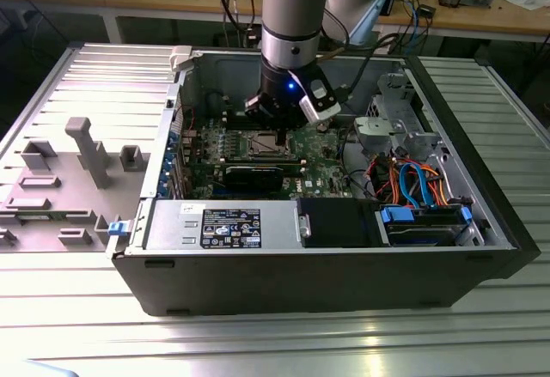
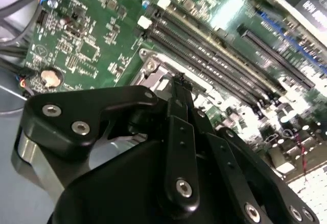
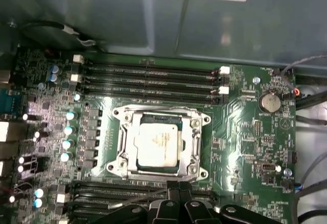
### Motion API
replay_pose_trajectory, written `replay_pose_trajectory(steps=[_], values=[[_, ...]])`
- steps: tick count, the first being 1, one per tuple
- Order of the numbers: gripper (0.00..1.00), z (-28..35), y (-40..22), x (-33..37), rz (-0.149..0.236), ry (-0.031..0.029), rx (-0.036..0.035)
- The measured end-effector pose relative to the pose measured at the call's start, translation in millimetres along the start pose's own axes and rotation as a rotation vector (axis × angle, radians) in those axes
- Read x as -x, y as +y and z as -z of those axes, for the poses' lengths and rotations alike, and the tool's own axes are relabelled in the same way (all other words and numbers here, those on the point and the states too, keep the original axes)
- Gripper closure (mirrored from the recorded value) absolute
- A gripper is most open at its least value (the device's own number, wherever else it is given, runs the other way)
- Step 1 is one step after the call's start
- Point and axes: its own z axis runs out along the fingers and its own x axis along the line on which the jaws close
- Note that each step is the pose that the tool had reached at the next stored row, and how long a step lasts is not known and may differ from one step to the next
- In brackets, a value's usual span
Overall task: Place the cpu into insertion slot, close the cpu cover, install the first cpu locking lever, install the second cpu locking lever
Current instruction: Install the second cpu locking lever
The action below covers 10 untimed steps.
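Gripper fingers pressed together, empty | cpu seated in insertion slot, cover seemingly closed | light, fragile; hold edges only

Bright overhead light, glare on green motherboard, soft blur in both wrist views

The arm reaches straight down, its wrist vertical and a blue light lit on the wrist's side. At its end the black gripper points downward. In both wrist views its linked fingers meet at the tips, pressed together with nothing between them.
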Motion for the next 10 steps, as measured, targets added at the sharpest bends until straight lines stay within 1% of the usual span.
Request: replay_pose_trajectory(steps=[2,3,5,6,7,9,10], values=[[0.89,0.1,-1.2,-0.9,0.0,-0.0012,0.0151],[0.89,0.2,-2.0,-1.5,0.0,-0.0016,0.0196],[0.89,0.3,-3.7,-3.3,0.0,-0.0016,0.0198],[0.89,0.1,-4.1,-3.7,-0.001,-0.0002,0.0201],[0.89,0.0,-6.2,-4.0,-0.003,0.0221,0.0217],[0.89,-1.2,-8.6,-4.3,-0.004,0.0383,0.0231],[0.89,-2.4,-9.4,-5.1,-0.005,0.0396,0.023]])
